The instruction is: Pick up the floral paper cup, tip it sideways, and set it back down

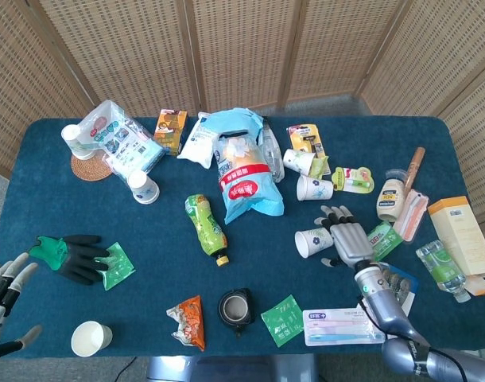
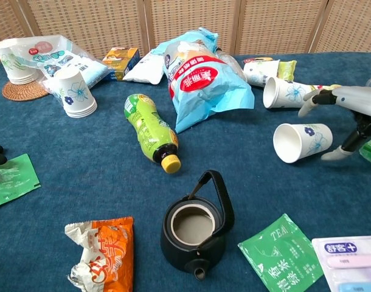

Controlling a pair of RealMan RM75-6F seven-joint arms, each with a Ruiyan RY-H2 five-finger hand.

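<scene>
The floral paper cup (image 1: pixel 313 242) (image 2: pixel 301 142) lies on its side on the blue table, mouth pointing to the left in the head view. My right hand (image 1: pixel 351 243) (image 2: pixel 351 119) is just behind the cup's base; its fingers (image 2: pixel 311 101) reach over the cup and its thumb (image 2: pixel 335 155) sits low beside the base, spread and not gripping. My left hand (image 1: pixel 5 278) hovers at the table's near left corner, fingers apart and empty; only the head view shows it.
Another floral cup (image 2: pixel 286 92) lies on its side just beyond. A snack bag (image 2: pixel 201 76), a green bottle (image 2: pixel 148 129) and a black teapot (image 2: pixel 194 226) are to the left. Green packets (image 1: pixel 381 239) and a card (image 1: pixel 342 326) lie near my right arm.
</scene>
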